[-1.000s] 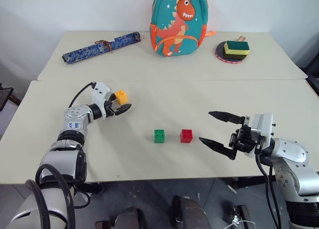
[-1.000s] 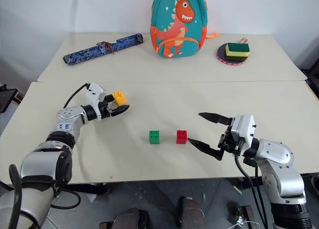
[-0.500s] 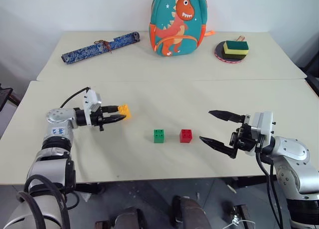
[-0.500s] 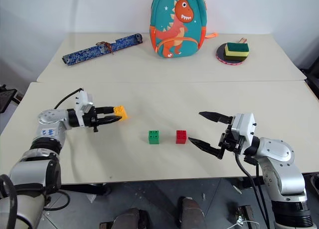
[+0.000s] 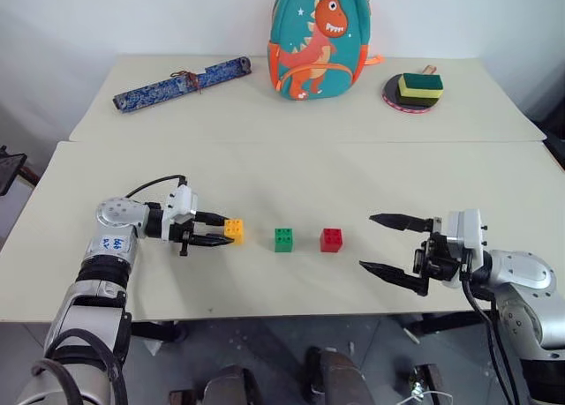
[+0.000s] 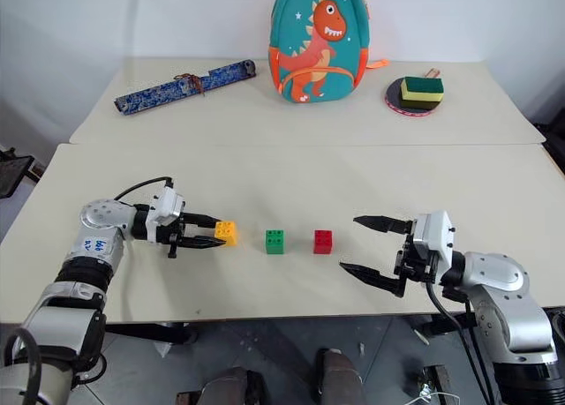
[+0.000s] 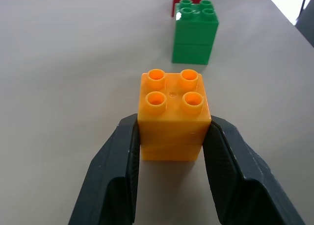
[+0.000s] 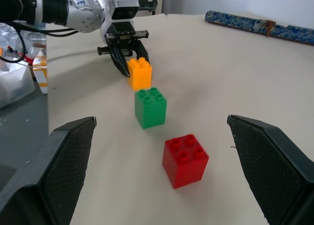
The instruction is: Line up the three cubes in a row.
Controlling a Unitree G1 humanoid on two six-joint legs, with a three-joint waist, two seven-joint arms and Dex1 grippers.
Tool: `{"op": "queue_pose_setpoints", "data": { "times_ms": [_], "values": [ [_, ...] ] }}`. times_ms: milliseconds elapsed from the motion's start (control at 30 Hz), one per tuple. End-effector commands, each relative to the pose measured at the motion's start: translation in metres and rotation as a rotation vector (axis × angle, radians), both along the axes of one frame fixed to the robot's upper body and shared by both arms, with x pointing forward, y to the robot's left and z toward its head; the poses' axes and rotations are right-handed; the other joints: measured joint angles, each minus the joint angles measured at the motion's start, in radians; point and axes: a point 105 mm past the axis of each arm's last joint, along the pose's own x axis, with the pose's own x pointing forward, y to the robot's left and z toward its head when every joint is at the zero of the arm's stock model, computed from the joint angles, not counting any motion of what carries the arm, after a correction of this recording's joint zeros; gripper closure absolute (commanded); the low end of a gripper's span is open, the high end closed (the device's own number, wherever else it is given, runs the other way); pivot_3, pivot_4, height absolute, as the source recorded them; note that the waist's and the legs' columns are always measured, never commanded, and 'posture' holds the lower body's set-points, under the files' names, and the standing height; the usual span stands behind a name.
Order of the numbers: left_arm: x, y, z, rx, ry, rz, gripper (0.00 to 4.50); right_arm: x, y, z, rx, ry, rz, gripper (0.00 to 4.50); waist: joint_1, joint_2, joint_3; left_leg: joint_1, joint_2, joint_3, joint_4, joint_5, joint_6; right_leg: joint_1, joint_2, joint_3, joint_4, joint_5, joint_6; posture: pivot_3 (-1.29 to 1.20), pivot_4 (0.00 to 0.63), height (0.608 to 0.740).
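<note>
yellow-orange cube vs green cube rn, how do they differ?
Colour: the yellow-orange cube is orange-yellow, the green cube green. State: the yellow-orange cube is clamped between the left gripper jaws, while the green cube stands free, touching nothing. Position: the yellow-orange cube is at the left end of the line, the green cube in the middle, beside the red cube. Both are upright, four studs up, similar size.

The left gripper (image 5: 227, 233), at centre-left of the frame, is pinching something between closed fingers; the right gripper (image 5: 385, 243), lower right, is gaping wide, empty.
</note>
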Motion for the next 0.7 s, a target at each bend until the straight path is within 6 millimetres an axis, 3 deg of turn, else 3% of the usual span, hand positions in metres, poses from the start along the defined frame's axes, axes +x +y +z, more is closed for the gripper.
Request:
{"op": "queue_pose_setpoints", "data": {
  "times_ms": [33, 233, 433, 533, 700],
  "values": [
    [-0.014, 0.006, -0.001, 0.036, 0.029, -0.091, 2.02, -0.001, -0.006, 0.006, 0.001, -0.023, 0.002, 0.00, 0.000, 0.000, 0.000, 0.000, 0.000, 0.000, 0.000, 0.000, 0.000, 0.000, 0.000, 0.000, 0.000, 0.000, 0.000, 0.00, 0.150, 0.740],
    [-0.015, 0.017, 0.025, -0.045, -0.068, 0.011, 0.29, 0.002, -0.015, 0.003, -0.051, -0.026, 0.037, 0.00, 0.002, 0.000, 0.000, 0.000, 0.000, 0.000, 0.001, 0.000, 0.000, 0.000, -0.001, 0.000, 0.000, 0.000, 0.000, 0.00, 0.150, 0.740],
    [-0.037, 0.058, 0.061, -0.083, -0.161, 0.230, 0.29, 0.002, -0.035, 0.027, -0.135, -0.053, 0.049, 0.00, 0.000, 0.001, 0.001, 0.001, 0.000, -0.006, 0.000, 0.000, 0.000, -0.001, -0.001, 0.002, 0.002, 0.000, 0.000, 0.00, 0.150, 0.740],
    [-0.050, 0.071, 0.064, -0.049, -0.175, 0.292, 0.29, -0.003, -0.038, 0.026, -0.162, -0.026, 0.083, 0.00, 0.002, 0.001, 0.001, 0.003, 0.001, -0.006, 0.000, 0.000, 0.000, -0.001, -0.001, 0.002, 0.005, 0.000, 0.000, 0.00, 0.150, 0.740],
    [-0.070, 0.080, 0.063, -0.062, -0.133, 0.355, 0.29, 0.004, -0.043, 0.022, -0.193, -0.049, 0.068, 0.00, 0.006, 0.002, 0.001, 0.004, 0.000, -0.004, 0.001, 0.000, 0.001, 0.000, -0.003, 0.003, 0.000, 0.000, -0.001, 0.00, 0.150, 0.740]
  ]
}}
